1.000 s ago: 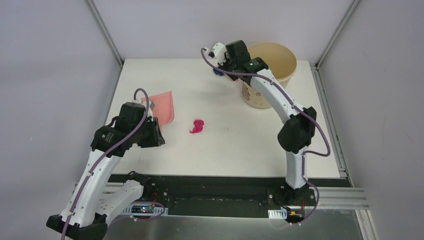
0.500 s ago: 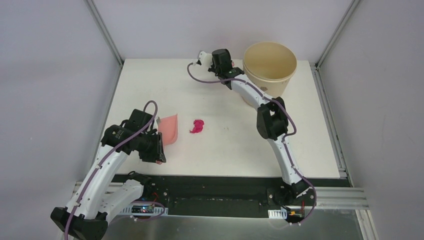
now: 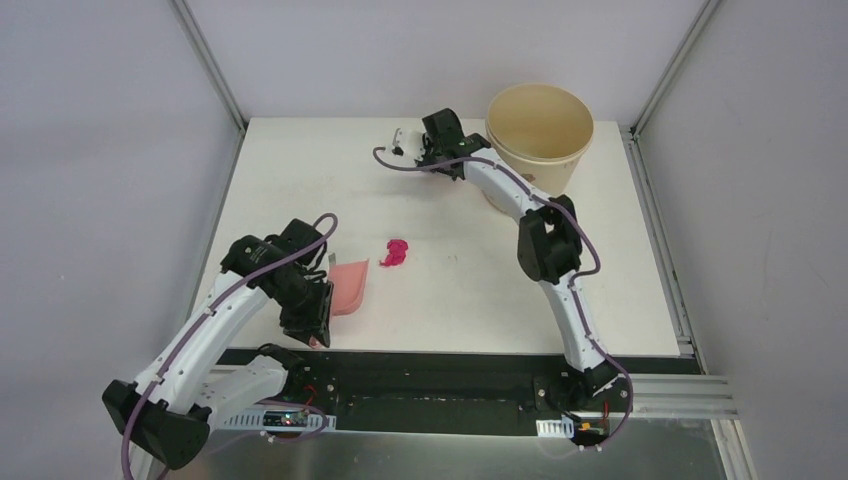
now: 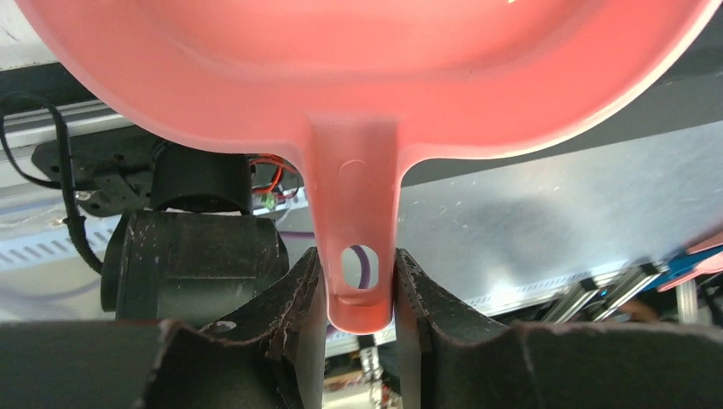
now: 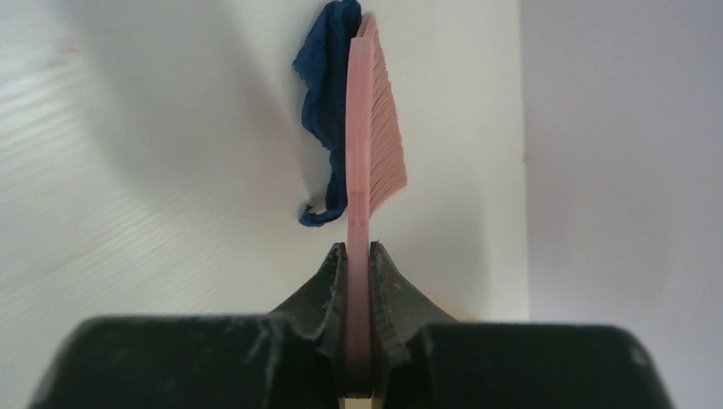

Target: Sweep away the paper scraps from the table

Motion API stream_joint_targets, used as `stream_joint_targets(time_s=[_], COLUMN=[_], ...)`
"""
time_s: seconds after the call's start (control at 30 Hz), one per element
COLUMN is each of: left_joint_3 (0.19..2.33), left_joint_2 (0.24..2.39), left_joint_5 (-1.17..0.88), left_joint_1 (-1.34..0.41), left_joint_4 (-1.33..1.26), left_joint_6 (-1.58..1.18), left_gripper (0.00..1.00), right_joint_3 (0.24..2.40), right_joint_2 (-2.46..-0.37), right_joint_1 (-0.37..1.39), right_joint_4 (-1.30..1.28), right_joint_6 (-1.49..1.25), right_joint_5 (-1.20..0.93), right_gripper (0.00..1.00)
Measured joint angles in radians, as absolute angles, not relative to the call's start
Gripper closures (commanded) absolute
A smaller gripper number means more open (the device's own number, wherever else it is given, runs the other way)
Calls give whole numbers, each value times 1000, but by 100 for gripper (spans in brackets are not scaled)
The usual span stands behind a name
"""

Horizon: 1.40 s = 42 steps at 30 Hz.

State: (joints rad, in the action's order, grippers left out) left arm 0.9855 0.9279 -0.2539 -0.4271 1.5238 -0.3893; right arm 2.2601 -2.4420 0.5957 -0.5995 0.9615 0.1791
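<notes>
A magenta paper scrap lies mid-table. Just left of it is the pink dustpan, and my left gripper is shut on its handle, with the pan filling the left wrist view. At the far back, left of the bucket, my right gripper is shut on the pink hand brush. The brush stands edge-on with a blue scrap lying against its left side. In the top view the right arm hides that scrap and the brush.
A tall beige bucket stands at the back right, close to the right arm's wrist. A tiny speck lies right of the magenta scrap. Grey walls enclose the table on three sides, and a black strip runs along its front.
My left arm has carried the dustpan toward the near edge and rightward, closer to the magenta scrap. The right arm has come down left of the bucket, over the blue scrap.
</notes>
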Motion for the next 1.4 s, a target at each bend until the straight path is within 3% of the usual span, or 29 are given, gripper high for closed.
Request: stream_joint_targets(time_s=[0.27,0.43,0.97,1.17,1.4], left_joint_3=[996,996,1068,1103,1122], left_joint_2=[1073,1205,1591,1648,1725], left_joint_5=[-231,-176,-140,-134,-128], left_joint_1=[-655,-723,-754,-754,-754], left_joint_4=[1554,1551,1324,1294,1256], left_joint_6=[-435,-453,-386,-369,-350], left_gripper=[100,100,100,100,100], right_joint_3=[2017,1964,2090,2139,2080], right_joint_2=[-2132,-2045,-2093,-2187,-2129], right_joint_1=[635,635,595,610,719], right_joint_4=[-839,-933,-931,-989,-1106], right_joint_6=[703,537,377,365,383], right_joint_5=[-108,-224,-67,-176,-320], right_gripper=[100,100,100,100,100])
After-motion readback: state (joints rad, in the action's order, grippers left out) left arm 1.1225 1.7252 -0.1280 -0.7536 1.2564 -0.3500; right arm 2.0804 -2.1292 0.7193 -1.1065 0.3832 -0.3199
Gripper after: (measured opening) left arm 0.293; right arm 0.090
